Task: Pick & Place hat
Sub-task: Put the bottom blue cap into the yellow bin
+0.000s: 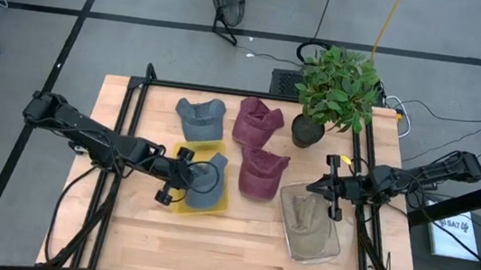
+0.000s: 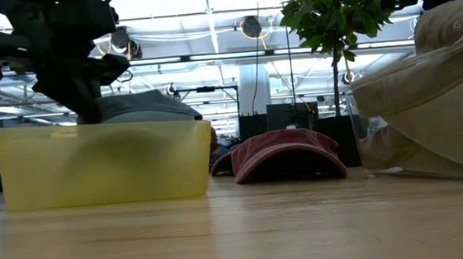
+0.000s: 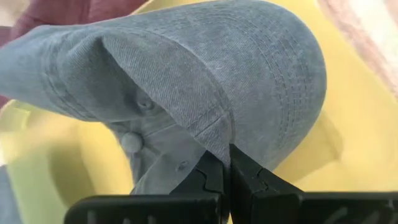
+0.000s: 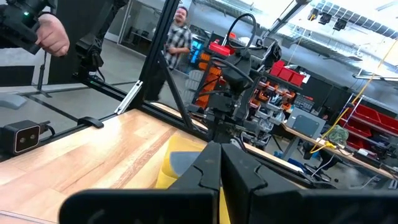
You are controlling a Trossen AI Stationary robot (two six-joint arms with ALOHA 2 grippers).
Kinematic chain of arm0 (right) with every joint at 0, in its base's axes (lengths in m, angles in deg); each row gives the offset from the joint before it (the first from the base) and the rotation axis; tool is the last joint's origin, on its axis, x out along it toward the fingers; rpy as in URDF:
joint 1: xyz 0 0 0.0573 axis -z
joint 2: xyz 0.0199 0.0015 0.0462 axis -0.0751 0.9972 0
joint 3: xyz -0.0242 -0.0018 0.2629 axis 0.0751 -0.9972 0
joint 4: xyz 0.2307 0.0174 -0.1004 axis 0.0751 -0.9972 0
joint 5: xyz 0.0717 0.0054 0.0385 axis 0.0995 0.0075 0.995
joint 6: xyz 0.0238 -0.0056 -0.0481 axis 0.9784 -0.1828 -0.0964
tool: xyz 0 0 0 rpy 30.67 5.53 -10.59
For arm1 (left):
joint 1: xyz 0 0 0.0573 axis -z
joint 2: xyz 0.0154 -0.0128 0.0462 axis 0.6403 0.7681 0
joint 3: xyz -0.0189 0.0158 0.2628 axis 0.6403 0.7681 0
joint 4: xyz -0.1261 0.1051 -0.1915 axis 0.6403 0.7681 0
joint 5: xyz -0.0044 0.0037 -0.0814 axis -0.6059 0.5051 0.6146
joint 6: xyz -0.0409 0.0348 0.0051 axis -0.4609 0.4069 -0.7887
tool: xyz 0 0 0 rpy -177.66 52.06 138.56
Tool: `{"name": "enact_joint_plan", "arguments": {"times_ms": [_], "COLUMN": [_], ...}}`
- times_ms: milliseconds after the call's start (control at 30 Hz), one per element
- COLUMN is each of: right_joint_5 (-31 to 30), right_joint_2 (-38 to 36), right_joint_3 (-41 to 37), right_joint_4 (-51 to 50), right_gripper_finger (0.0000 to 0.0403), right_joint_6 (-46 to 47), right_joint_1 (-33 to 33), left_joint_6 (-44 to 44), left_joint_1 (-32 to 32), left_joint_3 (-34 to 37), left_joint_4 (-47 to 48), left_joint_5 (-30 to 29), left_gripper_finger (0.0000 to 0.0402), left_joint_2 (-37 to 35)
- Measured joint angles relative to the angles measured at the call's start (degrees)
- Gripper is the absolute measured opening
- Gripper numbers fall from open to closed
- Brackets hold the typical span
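A: How much has been done?

B: A grey hat (image 1: 207,184) is being lowered into the yellow bin (image 1: 220,206), pinched at its crown by the left gripper (image 3: 227,163). A tan hat (image 1: 310,221) is already lodged in the clear bin (image 1: 333,246).

A: And what is left?

B: Release is judged pending. Beyond the yellow bin, one grey hat (image 1: 200,118) and two maroon hats (image 1: 258,122) are left on the desk (image 1: 210,241). The right gripper (image 4: 220,163) is held pressed together above the clear bin.

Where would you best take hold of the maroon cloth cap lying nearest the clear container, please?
Grip the maroon cloth cap by the edge of its brim, coming down from above. It lies flat on the wooden table, apart from the clear plastic container, and the stiff brim should give the fingers a firmer edge than the soft crown.
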Motion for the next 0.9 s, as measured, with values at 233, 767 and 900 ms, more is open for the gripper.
{"name": "enact_joint_plan", "arguments": {"times_ms": [233, 767, 900], "right_joint_5": [0.0, 0.0, 0.0], "right_joint_2": [0.1, 0.2, 0.2], "right_joint_3": [0.0, 0.0, 0.0], "right_joint_4": [-0.1, -0.2, -0.2], "right_gripper_finger": [0.0, 0.0, 0.0], "right_joint_6": [0.0, 2.6, 3.0], "right_joint_1": [0.0, 0.0, 0.0], "left_joint_6": [-2.3, -10.1, -10.6], "left_joint_1": [0.4, 7.6, 8.1], "left_joint_3": [0.0, 0.0, 0.0], "left_joint_4": [1.4, 0.8, 0.5], "left_joint_5": [1.9, 0.8, -0.7], "left_gripper_finger": [0.0003, 0.0003, 0.0006], "left_joint_2": [0.9, 7.7, 7.7]}}
